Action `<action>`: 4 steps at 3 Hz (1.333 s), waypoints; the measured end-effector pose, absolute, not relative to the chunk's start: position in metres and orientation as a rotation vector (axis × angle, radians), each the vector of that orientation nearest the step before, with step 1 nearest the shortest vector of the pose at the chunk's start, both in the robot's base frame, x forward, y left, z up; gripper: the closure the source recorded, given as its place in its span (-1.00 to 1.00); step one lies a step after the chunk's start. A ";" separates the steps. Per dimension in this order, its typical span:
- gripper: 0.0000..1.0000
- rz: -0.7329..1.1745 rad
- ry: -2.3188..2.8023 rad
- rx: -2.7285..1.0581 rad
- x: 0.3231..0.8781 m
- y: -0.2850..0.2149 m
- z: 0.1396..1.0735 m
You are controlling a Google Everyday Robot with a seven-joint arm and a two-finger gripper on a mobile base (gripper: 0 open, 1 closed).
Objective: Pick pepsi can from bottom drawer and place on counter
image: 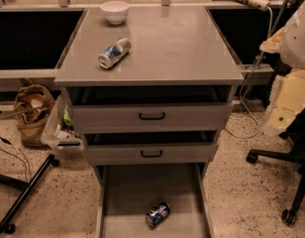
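Observation:
The pepsi can (157, 215), dark blue with a red-and-white patch, lies on its side on the floor of the pulled-out bottom drawer (132, 187), near its front. The grey counter (172, 48) is the cabinet's top, above the two upper drawers. My gripper (280, 114) shows as a cream-coloured part under the white arm at the right edge. It is higher than the upper drawers, well to the right of the cabinet and far from the can. It holds nothing that I can see.
A paler silver-white can (114, 53) lies on the counter's left side, with a white bowl (115, 11) at the back. The two upper drawers (151, 117) are slightly open. A black chair base (286, 182) stands on the right. A brown bag (31, 108), a plastic bin (58, 133) and a black pole (24, 192) are on the left.

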State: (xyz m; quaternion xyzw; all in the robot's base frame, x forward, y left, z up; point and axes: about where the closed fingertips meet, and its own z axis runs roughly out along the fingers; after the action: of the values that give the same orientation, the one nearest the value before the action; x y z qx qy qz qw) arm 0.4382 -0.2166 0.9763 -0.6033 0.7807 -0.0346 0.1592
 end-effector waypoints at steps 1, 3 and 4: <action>-1.00 -0.118 2.230 -1.717 0.438 -0.214 0.968; -1.00 -0.015 2.264 -1.727 0.448 -0.171 0.832; -1.00 0.152 2.295 -1.741 0.440 -0.136 0.732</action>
State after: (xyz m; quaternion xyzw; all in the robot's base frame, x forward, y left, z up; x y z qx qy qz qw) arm 0.4397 -0.1358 0.7324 -0.5986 0.7890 0.0521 0.1283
